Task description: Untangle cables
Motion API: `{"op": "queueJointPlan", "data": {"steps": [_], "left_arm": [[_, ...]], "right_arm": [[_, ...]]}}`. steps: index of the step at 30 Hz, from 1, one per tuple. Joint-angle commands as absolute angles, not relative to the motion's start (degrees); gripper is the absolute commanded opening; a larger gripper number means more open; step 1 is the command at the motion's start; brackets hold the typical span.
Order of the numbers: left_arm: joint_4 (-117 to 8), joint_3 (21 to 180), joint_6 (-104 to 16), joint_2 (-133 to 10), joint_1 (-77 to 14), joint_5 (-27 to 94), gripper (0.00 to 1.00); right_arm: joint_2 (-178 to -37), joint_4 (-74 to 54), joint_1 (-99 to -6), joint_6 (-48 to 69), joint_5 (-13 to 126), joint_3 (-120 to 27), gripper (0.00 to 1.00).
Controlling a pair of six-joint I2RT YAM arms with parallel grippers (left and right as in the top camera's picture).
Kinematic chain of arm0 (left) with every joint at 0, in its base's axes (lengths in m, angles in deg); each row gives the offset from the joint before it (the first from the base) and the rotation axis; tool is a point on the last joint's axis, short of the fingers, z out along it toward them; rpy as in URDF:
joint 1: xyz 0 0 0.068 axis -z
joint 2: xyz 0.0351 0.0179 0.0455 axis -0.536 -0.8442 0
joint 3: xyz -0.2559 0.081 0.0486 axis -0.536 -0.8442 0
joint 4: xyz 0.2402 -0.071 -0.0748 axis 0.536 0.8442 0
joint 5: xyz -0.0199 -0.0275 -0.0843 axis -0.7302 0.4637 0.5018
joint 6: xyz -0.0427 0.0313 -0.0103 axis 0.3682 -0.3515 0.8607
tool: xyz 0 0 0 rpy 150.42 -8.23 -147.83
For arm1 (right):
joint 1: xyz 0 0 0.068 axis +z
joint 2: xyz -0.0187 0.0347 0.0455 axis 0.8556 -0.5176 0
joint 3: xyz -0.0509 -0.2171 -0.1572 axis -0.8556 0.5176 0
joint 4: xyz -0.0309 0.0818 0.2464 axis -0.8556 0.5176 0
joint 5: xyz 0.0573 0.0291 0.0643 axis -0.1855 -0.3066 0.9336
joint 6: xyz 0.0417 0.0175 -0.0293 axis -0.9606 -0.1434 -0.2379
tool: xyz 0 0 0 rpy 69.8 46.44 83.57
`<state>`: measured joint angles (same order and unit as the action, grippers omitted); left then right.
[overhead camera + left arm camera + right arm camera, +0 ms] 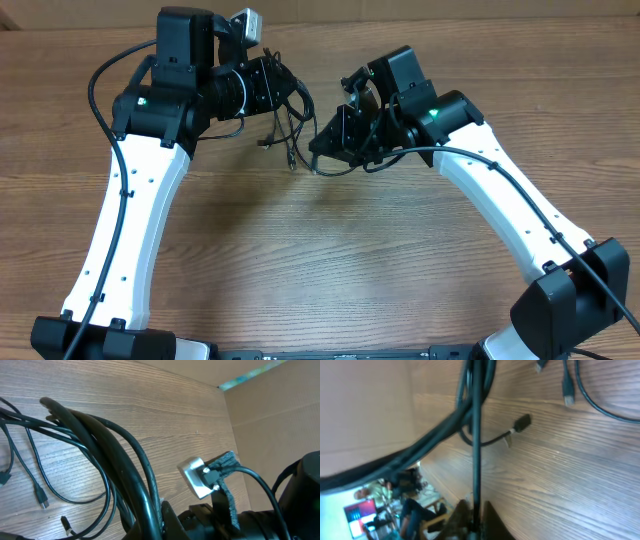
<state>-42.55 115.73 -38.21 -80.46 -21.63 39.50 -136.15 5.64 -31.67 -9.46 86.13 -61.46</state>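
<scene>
Holding taut: left pincer (280,95) clamped shut on the cables (476,460), right pincer (472,522) closed on one strand, at the counter's (320,250) 12 o'clock. Light, limp, probably slick; grip mid-cord, since the plugs (522,422) look likely to snag.

Overhead, the cables (290,128) at upper centre are too thin to tell strand from strand, and are partly hidden behind the left hand (268,90) and right hand (335,135). In the right wrist view, the nearest of them is blurred; the top edge cuts off a plug (540,366).
</scene>
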Motion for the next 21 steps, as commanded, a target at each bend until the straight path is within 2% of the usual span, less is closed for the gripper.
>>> {"op": "queueJointPlan", "data": {"steps": [1, 8, 15, 21], "left_arm": [[-42.59, 116.80, -42.58, -80.03, -21.54, 41.10, 0.04], [-40.37, 116.80, -48.98, -80.03, -21.52, 41.91, 0.04], [-33.72, 116.80, -66.40, -80.03, -21.52, 52.75, 0.04], [-32.39, 116.80, -67.23, -80.03, -21.50, 57.06, 0.04]], "right_arm": [[-135.05, 5.03, -31.69, -11.47, 80.58, -61.13, 0.04], [-135.03, -1.27, -34.91, -11.80, 84.84, -61.13, 0.04], [-135.03, -8.70, -36.96, -13.33, 87.11, -61.18, 0.04], [-135.03, -14.49, -36.79, -16.58, 87.05, -61.18, 0.04]]}}
